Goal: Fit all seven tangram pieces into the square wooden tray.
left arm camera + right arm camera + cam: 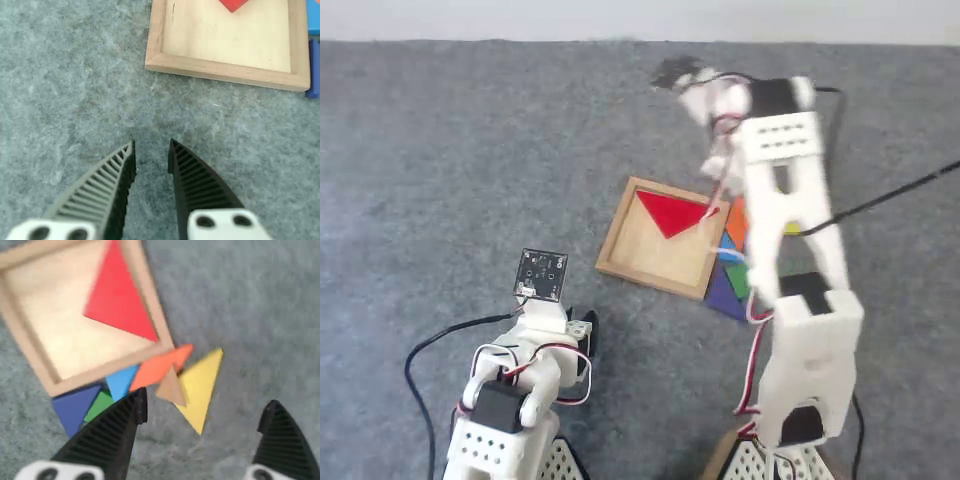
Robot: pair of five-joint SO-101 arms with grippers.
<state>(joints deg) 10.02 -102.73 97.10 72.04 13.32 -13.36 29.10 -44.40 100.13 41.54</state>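
Note:
The square wooden tray (625, 250) lies mid-table with a red triangle (670, 212) in its far corner. In the right wrist view the red triangle (120, 295) rests against the tray rim (159, 320). Outside that rim sit an orange piece (160, 367), a tan triangle (170, 389), a yellow triangle (202, 380), a light blue piece (120, 381), a green piece (100, 405) and a dark blue piece (72, 405). My right gripper (207, 397) hangs wide open above these loose pieces. My left gripper (151, 145) is open over bare carpet near the tray's front edge (225, 72).
Grey carpet (450, 150) covers the table, with free room left of the tray. The right arm (790, 230) stretches over the loose pieces beside the tray and hides some of them. Cables (890, 195) run off to the right.

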